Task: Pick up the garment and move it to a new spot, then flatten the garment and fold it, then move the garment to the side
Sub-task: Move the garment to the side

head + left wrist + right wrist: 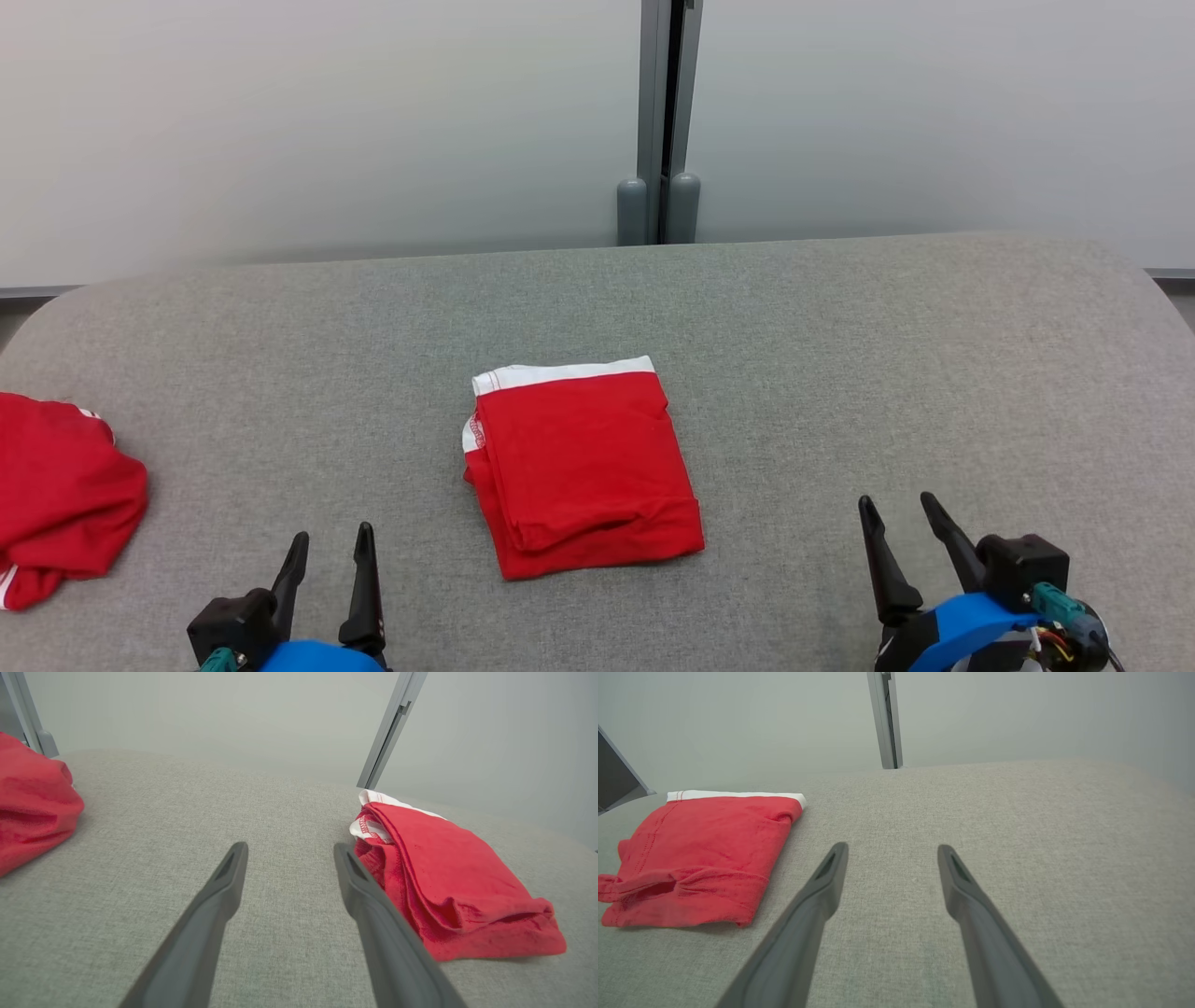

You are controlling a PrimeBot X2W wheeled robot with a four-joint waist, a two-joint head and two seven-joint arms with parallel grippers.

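At the far left of the desk we see a crumpled red heap, partly cut by the picture's edge and well apart from everything else; we take it for another piece of clothing, not the one in hand. Next comes our left claw, low at the near edge, its two fingers spread apart with nothing between them; bare grey surface shows through the gap in the left wrist view. To its right, and a little farther from us, lies the folded garment, a neat red packet in the middle of the desk; its white waistband runs along the far edge and the thick folded layers face us. Its outline is close to square and slightly turned, so we cannot name a long axis with confidence. Behind it a grey post divides the pale wall. Farthest right is our right claw, likewise spread and empty. The garment sits between the two claws and ahead of both; its left side is nearer the left claw than its right side is to the right claw, and in the left wrist view it lies just beside that claw's right finger. We judge the folding done and the move to the side not yet made; the right arm is the one to go to it next.
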